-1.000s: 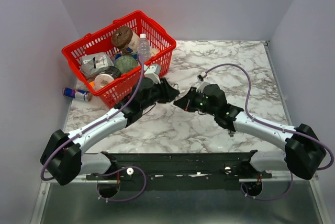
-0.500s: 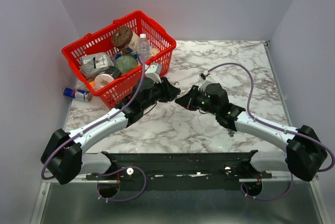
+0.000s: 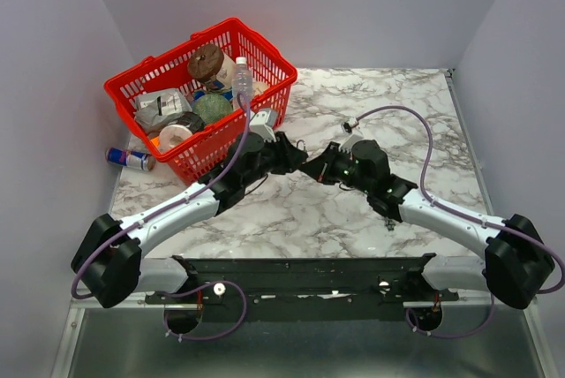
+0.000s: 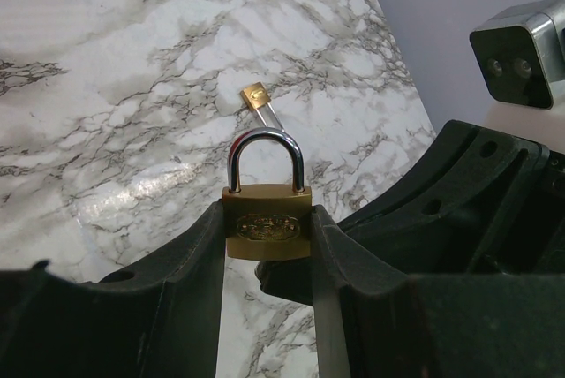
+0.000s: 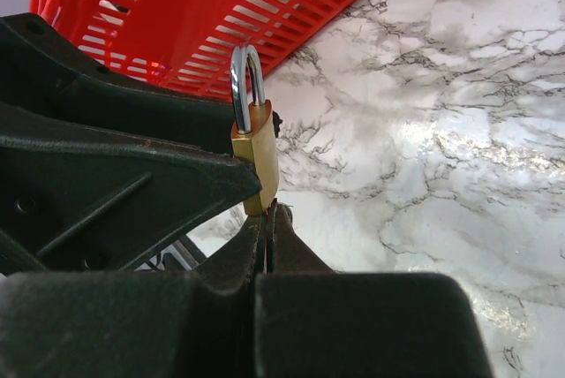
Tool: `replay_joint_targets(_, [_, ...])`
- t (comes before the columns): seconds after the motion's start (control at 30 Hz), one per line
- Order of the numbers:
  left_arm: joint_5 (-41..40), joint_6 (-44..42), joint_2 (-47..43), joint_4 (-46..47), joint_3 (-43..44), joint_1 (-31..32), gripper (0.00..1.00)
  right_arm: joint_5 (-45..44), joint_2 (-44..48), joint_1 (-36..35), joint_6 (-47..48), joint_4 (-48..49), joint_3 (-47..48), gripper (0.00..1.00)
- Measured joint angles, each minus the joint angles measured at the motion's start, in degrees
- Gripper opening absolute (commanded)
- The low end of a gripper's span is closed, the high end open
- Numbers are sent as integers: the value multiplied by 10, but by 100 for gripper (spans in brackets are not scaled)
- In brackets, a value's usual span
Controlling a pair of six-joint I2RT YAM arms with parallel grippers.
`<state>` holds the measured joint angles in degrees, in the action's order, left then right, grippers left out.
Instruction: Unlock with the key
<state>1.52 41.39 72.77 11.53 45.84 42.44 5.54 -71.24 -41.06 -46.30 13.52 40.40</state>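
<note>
My left gripper (image 3: 298, 157) is shut on the small brass padlock (image 4: 265, 228), gripping its body by the two sides with the silver shackle (image 4: 264, 159) upright and closed. My right gripper (image 3: 318, 170) faces it from the right. In the right wrist view its fingers (image 5: 284, 235) are pressed together just under the bottom of the padlock (image 5: 257, 159), with nothing to be seen between them. Both grippers hang above the marble table (image 3: 388, 95).
A red basket (image 3: 168, 69) with bottles and packets stands at the back left, close behind the left gripper. A can (image 3: 128, 159) lies left of it. A small brass-and-silver piece (image 4: 259, 99) lies on the marble beyond the padlock.
Both gripper tips have shifted a little to the right and stayed together. The right wrist has swung back and to the right.
</note>
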Motion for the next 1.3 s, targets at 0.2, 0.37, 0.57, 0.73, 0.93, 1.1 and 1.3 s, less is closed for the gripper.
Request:
replay_joint_targets(0.2, [3, 0, 2, 4, 0, 2, 0, 0, 5, 2, 10, 37, -23, 1])
replay_joint_targets(0.37, [12, -1, 7, 11, 0, 2, 0, 4, 6, 5, 17, 55, -34, 1])
replay_joint_targets(0.57, [51, -9, 7, 36, 0, 2, 0, 43, 36, 28, 18, 90, -66, 1])
replay_joint_targets(0.73, [87, -10, 7, 72, 0, 1, 0, 89, 67, 54, 24, 105, -81, 1])
replay_joint_targets(0.93, [134, -10, 7, 119, 0, 0, 0, 140, 108, 85, 29, 109, -92, 1])
replay_joint_targets(1.1, [167, -10, 7, 148, 0, 0, 0, 182, 130, 106, 29, 110, -95, 1])
replay_joint_targets(1.3, [202, -8, 8, 180, 0, 0, 0, 223, 147, 122, 29, 114, -96, 1])
